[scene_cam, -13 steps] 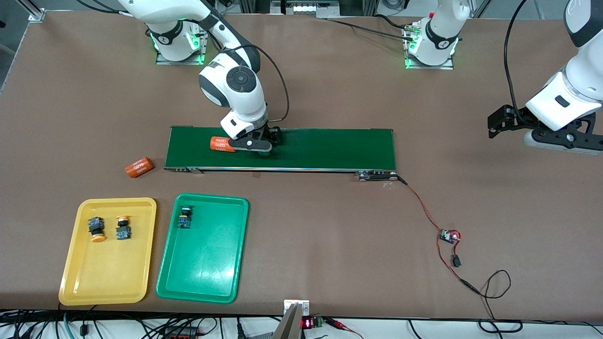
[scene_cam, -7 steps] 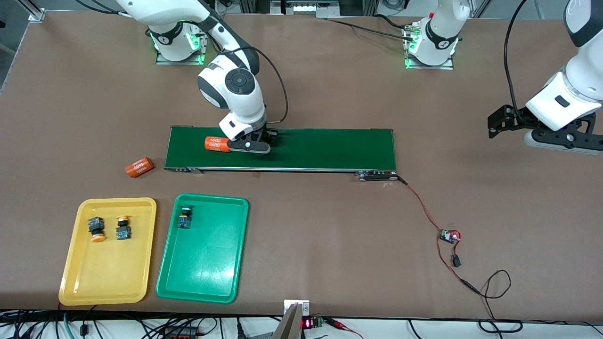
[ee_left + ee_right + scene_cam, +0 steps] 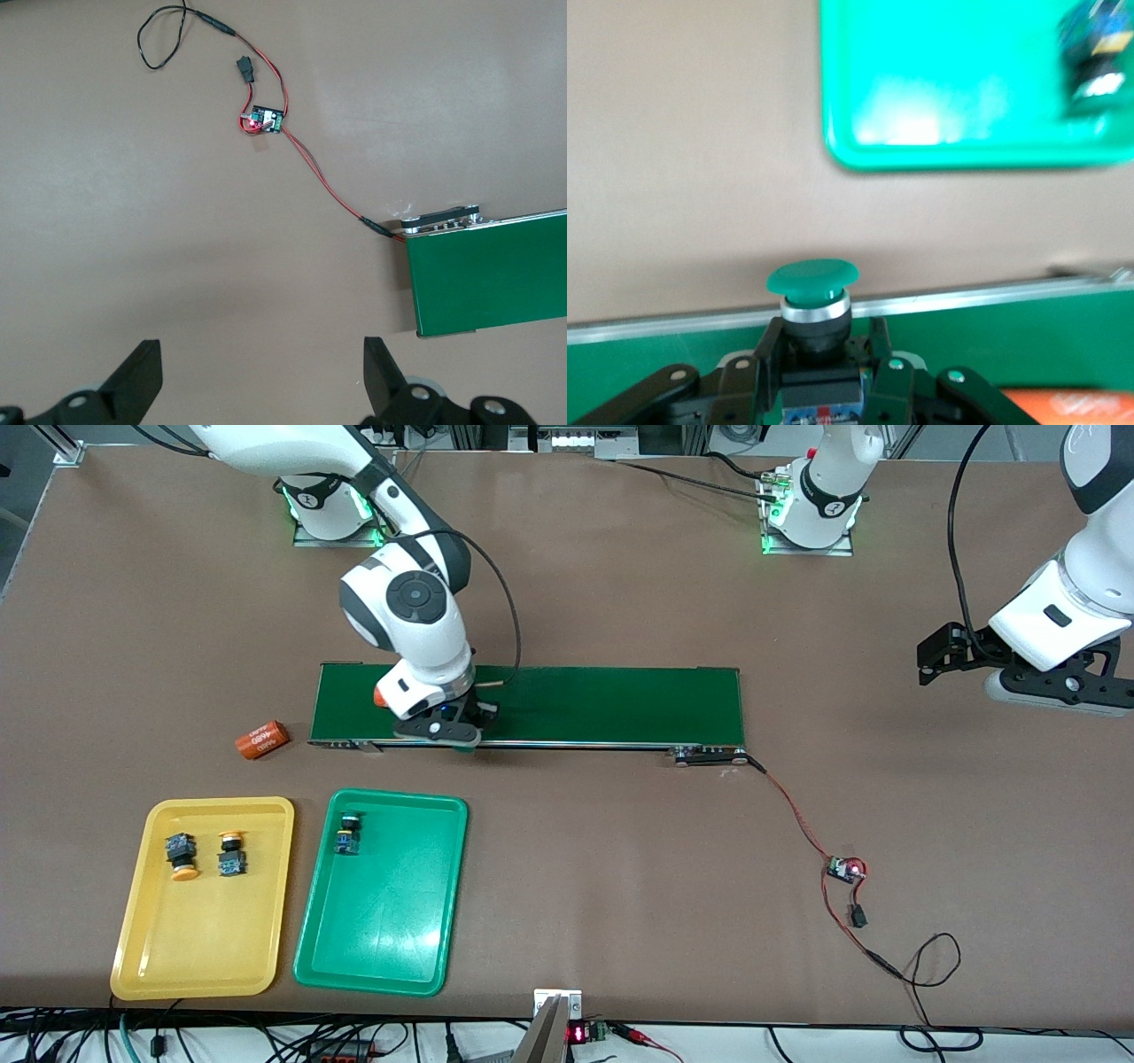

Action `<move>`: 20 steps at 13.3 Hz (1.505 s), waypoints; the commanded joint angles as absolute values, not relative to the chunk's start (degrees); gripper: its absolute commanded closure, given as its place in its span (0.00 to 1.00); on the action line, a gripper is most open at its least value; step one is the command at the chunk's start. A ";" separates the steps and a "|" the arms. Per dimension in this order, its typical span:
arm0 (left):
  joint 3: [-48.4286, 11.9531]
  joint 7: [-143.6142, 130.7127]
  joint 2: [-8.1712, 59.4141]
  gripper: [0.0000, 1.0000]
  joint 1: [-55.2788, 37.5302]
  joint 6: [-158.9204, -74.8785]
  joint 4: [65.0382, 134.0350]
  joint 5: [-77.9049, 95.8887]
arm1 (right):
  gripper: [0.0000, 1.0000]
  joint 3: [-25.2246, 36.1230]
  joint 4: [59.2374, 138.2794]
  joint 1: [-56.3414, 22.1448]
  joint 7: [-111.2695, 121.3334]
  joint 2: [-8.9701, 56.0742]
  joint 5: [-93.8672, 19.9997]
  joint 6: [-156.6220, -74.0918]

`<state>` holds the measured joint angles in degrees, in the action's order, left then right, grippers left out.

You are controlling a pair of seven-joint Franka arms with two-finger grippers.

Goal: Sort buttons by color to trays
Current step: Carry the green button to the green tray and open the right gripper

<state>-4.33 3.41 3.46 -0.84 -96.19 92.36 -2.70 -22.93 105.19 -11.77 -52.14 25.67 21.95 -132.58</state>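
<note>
My right gripper (image 3: 455,739) hangs over the conveyor belt's near edge, shut on a green button (image 3: 812,282) by its dark body, with the green cap sticking out past the fingertips. The green tray (image 3: 390,957) holds one green button (image 3: 347,833). Beside it, the yellow tray (image 3: 204,961) holds two yellow-orange buttons (image 3: 182,856) (image 3: 232,854). The right wrist view shows the green tray's corner (image 3: 859,158) past the belt edge. My left gripper (image 3: 261,376) waits open and empty over bare table at the left arm's end, also visible in the front view (image 3: 941,657).
The long dark-green conveyor belt (image 3: 611,704) crosses mid-table. One orange "4680" cylinder (image 3: 262,740) lies on the table off the belt's end. Another orange cylinder (image 3: 379,698) lies on the belt, mostly hidden under the right hand. A small circuit board (image 3: 846,868) trails red-black wires.
My right gripper shut on the green button on the belt and moved with it to the belt's near edge. The orange cylinder travelled along the belt toward the right arm's end.
</note>
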 commanded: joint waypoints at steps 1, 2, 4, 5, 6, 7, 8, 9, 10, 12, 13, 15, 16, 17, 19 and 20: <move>-4.48 2.90 4.04 0.00 -0.79 -95.27 90.97 -3.60 | 0.96 -19.36 99.50 -9.59 -42.58 26.71 22.24 -129.99; -4.48 2.90 4.04 0.00 -0.79 -95.27 90.97 -3.60 | 0.96 -17.51 98.27 -8.88 -39.06 28.02 22.24 -130.25; -4.57 2.90 3.96 0.00 -0.79 -95.27 90.97 -3.60 | 0.96 -13.12 93.80 -8.27 -31.76 32.15 22.24 -131.30; -4.66 2.81 3.96 0.00 -0.79 -95.19 90.97 -3.60 | 0.96 -11.62 92.74 -8.17 -29.81 34.00 22.32 -133.40; -4.75 2.81 3.96 0.00 -0.79 -95.19 90.97 -3.60 | 0.96 -10.73 92.38 -8.09 -28.93 35.58 22.32 -135.94; -4.83 2.81 3.96 0.00 -0.79 -95.19 90.97 -3.60 | 0.96 -10.29 92.20 -7.91 -28.92 37.07 22.59 -139.01; -4.92 2.81 4.04 0.00 -0.79 -95.19 90.88 -3.60 | 0.96 -10.20 91.85 -7.82 -29.00 38.66 22.67 -141.39; -4.92 2.81 3.96 0.00 -0.79 -95.19 90.88 -3.60 | 0.96 -10.11 90.54 -7.91 -29.18 40.32 22.76 -142.63; -5.01 2.81 3.96 0.00 -0.88 -95.27 90.88 -3.60 | 0.95 -10.11 89.48 -8.00 -29.53 41.65 22.76 -143.17; -5.01 2.81 3.87 0.00 -0.79 -95.19 90.97 -3.60 | 0.95 -9.93 87.99 -8.52 -29.97 43.15 22.76 -143.26; -5.01 2.81 3.87 0.00 -0.79 -95.19 90.97 -3.60 | 0.92 -9.58 87.89 -8.35 -29.97 43.68 22.85 -143.61; -5.01 2.81 3.87 0.00 -0.70 -95.10 90.97 -3.60 | 0.48 -8.70 87.89 -8.53 -29.79 44.99 22.85 -146.32; -4.84 2.81 3.95 0.00 -0.70 -95.10 90.97 -3.60 | 0.24 -8.61 87.89 -8.35 -30.06 45.35 22.85 -146.86; -4.83 2.81 3.96 0.00 -0.70 -95.10 91.05 -3.60 | 0.11 -8.61 87.89 -8.26 -30.06 45.35 22.76 -147.04; -4.75 2.81 3.96 0.00 -0.70 -95.01 91.14 -3.60 | 0.00 -8.61 87.98 -8.09 -30.06 45.26 22.68 -146.95; -4.75 2.81 3.96 0.00 -0.70 -95.01 91.14 -3.60 | 0.00 -8.61 87.98 -8.17 -29.62 44.83 22.59 -146.95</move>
